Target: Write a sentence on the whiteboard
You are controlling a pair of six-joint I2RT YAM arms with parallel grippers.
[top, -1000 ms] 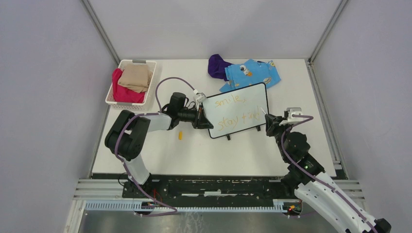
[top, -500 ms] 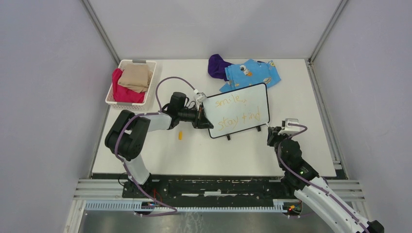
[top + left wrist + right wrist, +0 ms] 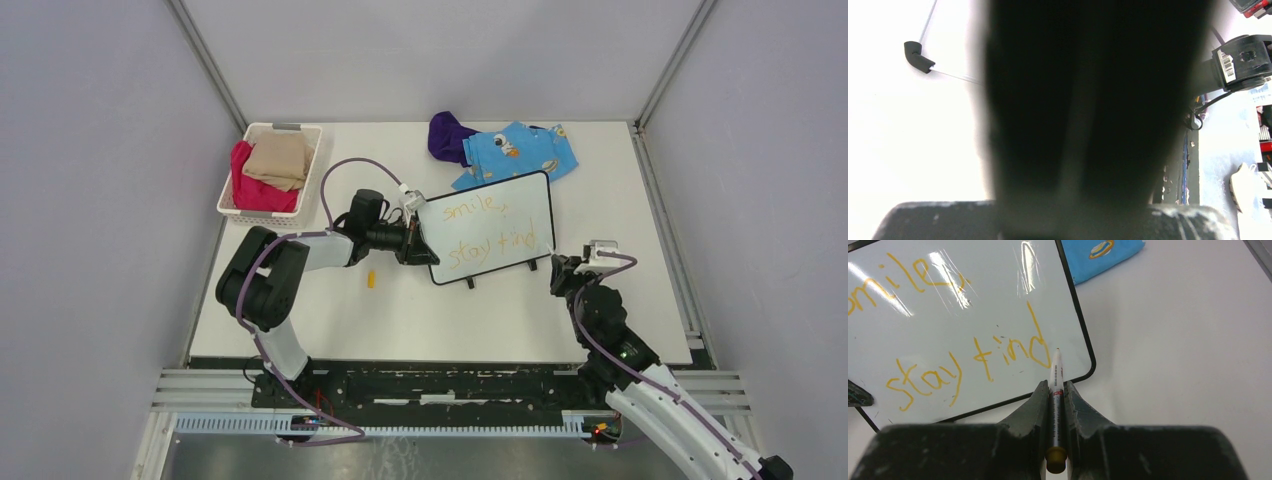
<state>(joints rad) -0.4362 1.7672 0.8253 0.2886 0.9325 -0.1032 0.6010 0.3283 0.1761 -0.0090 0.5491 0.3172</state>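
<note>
While the right gripper (image 3: 1055, 386) pinches the marker (image 3: 1056, 367) at the lower right corner of the whiteboard (image 3: 525, 200), mid-frame and clamped at its left edge by the left gripper (image 3: 412, 242), a stray swing could smear the finished sentence (image 3: 488, 240).

Blurred black mass (image 3: 1088, 115) fills the centre, white surface (image 3: 913, 140) at left.
</note>
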